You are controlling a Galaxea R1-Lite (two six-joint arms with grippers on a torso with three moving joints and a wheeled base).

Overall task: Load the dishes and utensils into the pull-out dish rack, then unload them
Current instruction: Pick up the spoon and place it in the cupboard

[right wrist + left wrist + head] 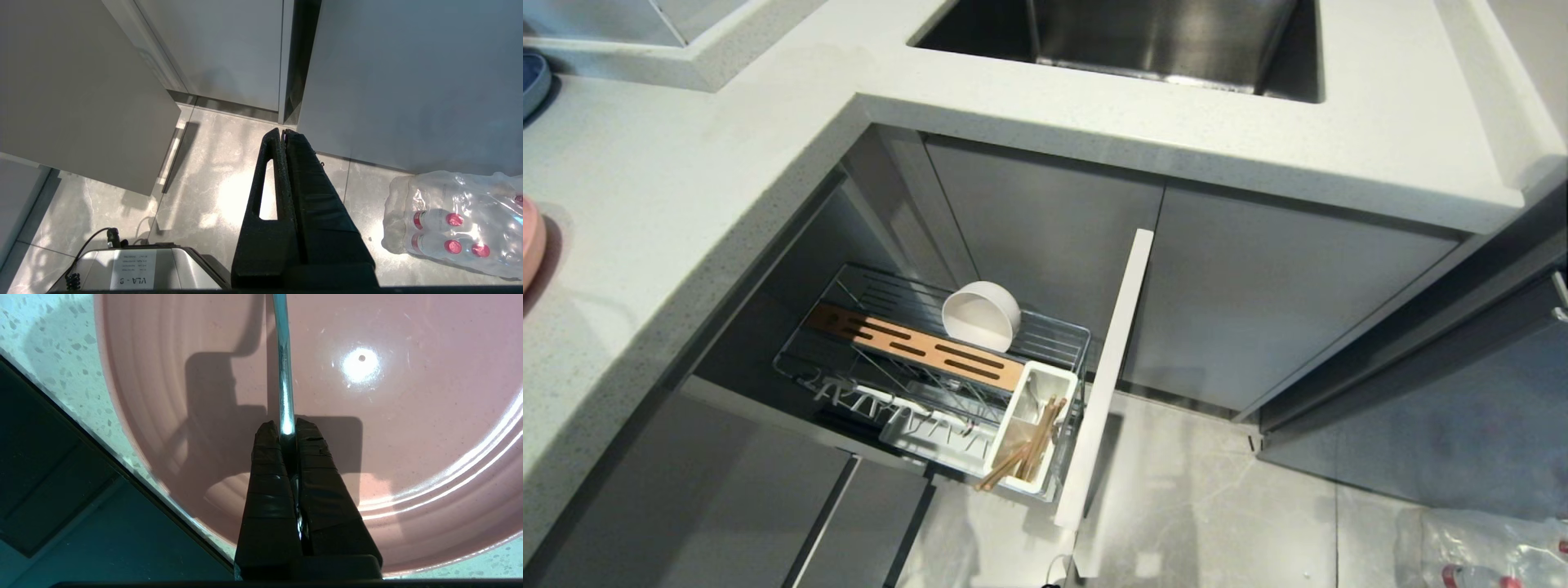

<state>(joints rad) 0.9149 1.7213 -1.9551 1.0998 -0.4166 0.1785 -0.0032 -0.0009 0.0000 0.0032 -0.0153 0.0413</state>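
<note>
The spoon [284, 375] is pinched at its handle by the left gripper [287, 430], its long axis running straight ahead of the fingertips across the pink plate [408, 437] — itself lying close to the counter edge [135, 473]. The dish rack [931, 376] stands pulled out below (bowl [981, 316] and chopsticks [1033, 449] already loaded). The right gripper [284, 134] is parked over the floor, fingers pressed together.

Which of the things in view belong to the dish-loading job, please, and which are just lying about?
Part of the job:
- pink plate
- blue plate
- spoon, clamped in the left gripper
- white bowl
- chopsticks
- dish rack

Just lying about:
- bottle pack
- sink
- parked right gripper
</note>
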